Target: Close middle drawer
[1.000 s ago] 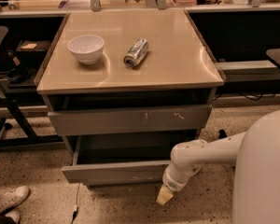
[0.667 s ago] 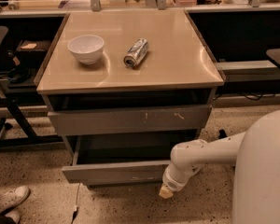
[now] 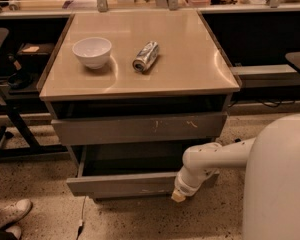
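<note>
Speckled flooring is seen around a grey cabinet topped by a beige tabletop (image 3: 190, 69), on which a white bowl (image 3: 92, 51) is set toward the left edge and a drink can (image 3: 145, 56) is laid on its side near the middle, both well back from the front edge and apart from each other. Below the front edge, a grey drawer front with pale scratch marks (image 3: 140, 128) is seen, and beneath that the middle drawer (image 3: 120, 185) is found pulled well out past the front edge, its grey box interior exposed from above, so the task is judged not yet done. The gripper (image 3: 179, 195) is held low against the drawer's flat front, below the front right corner of the worktop, at the end of a white arm (image 3: 215, 156) bent down from the robot's rounded body (image 3: 280, 179). Whether the gripper is spread or pressed together cannot be told. Since the front carries no handle, this placement is judged to be meant for a plain push toward the cabinet rather than a grasp. Contact so far to the right may, it is judged, skew the drawer on its runners. A pale shoe (image 3: 10, 213) is seen at the lower left, well clear of the drawer
</note>
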Robot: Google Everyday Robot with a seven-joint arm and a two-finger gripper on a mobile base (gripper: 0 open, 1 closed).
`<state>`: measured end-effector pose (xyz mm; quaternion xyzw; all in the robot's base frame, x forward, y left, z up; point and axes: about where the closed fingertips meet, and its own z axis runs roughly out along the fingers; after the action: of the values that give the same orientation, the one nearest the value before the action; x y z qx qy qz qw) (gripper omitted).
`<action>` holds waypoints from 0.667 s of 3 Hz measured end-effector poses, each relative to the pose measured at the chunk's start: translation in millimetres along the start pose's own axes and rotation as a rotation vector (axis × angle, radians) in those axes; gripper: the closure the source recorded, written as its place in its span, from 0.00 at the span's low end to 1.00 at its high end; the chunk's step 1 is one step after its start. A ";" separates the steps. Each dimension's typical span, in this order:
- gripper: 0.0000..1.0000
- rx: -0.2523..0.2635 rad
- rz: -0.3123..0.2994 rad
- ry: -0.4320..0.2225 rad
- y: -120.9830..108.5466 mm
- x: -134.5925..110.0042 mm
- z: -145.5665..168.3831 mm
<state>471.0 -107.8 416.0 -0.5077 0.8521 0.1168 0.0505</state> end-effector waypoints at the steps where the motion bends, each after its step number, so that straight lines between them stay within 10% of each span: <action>1: 1.00 0.032 0.001 0.006 -22.6 -10.0 -0.4; 2: 1.00 0.064 0.000 0.019 -44.6 -19.3 3.0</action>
<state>519.2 -110.9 410.5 -0.5068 0.8559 0.0849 0.0586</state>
